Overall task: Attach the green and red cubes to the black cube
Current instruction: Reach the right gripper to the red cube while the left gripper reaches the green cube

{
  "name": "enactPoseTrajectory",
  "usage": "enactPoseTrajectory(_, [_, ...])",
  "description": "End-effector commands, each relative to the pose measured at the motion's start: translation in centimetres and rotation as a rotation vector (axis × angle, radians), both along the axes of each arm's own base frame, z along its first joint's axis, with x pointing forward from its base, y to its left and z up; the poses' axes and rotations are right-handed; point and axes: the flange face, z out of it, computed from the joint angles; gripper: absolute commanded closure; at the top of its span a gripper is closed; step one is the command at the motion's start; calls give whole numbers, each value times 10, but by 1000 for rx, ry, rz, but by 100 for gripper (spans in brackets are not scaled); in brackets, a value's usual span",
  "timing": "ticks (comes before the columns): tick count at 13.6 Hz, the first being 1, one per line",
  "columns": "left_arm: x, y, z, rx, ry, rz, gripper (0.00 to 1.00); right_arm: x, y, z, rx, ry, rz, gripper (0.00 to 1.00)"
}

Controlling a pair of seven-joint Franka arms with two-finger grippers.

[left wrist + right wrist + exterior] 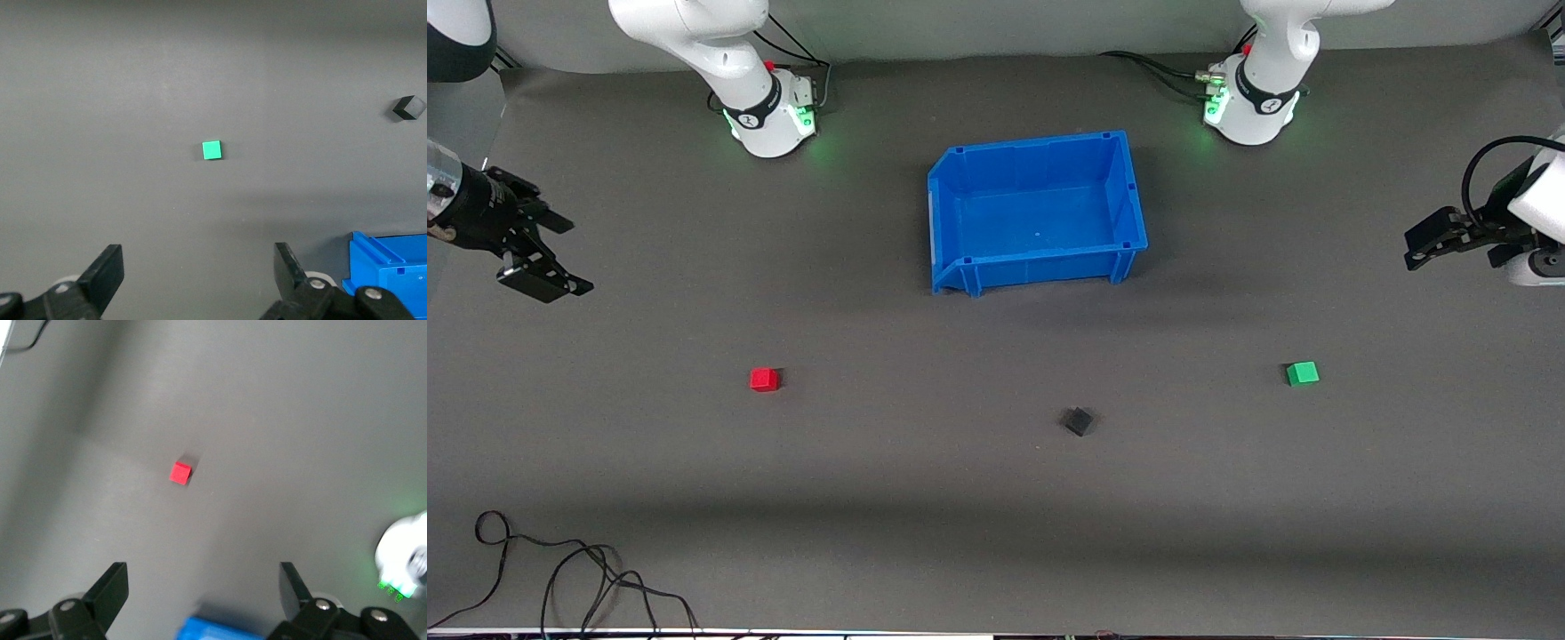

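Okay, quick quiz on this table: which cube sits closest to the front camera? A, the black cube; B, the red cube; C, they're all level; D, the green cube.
A: the black cube lies lower in the front view than both the red cube and the green cube, so it is the nearest to that camera.

White arms [729,53] — black fingers [543,276], cables (green base lights)
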Motion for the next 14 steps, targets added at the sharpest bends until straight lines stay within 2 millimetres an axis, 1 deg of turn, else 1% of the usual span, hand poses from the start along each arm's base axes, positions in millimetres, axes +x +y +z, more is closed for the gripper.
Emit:
enactPoseTrajectory(1, [-1, 0, 7, -7, -11, -11, 0, 8, -3, -4, 49, 34, -267, 0])
enactPoseTrajectory(3, [1, 2, 2, -9, -3, -8, 0, 9, -4, -6, 48, 40, -280, 0])
enactPoseTrajectory(4, [5, 3, -7, -10, 18, 12, 0, 10, -4, -7, 47, 41, -279, 0])
enactPoseTrajectory(5, [9, 5, -20, -7, 50, 20, 0, 11, -3, -11, 52, 49, -276, 0])
enactPoseTrajectory(6, [14, 14, -34, -8, 74, 52, 0, 13, -3, -16, 54, 58, -272, 0])
enactPoseTrajectory(7, [19, 23, -46, -11, 94, 130, 0, 15, -3, -21, 54, 65, -269, 0])
enactPoseTrajectory(8, [25, 25, -59, -9, 106, 212, 0, 18, -2, -25, 66, 69, -270, 0])
enactPoseTrajectory(9, [29, 26, -69, -6, 116, 246, 0, 22, -2, -33, 74, 67, -261, 0])
enactPoseTrajectory(10, [34, 27, -80, -4, 123, 255, 0, 23, -1, -44, 79, 68, -259, 0])
enactPoseTrajectory(11, [39, 28, -90, -4, 125, 266, 0, 24, -3, -59, 81, 68, -262, 0])
enactPoseTrajectory(12, [44, 30, -103, -3, 135, 285, 0, 22, -7, -75, 96, 64, -258, 0])
enactPoseTrajectory(14, [52, 44, -124, -4, 132, 317, 0, 17, -26, -113, 177, 55, -254, 0])
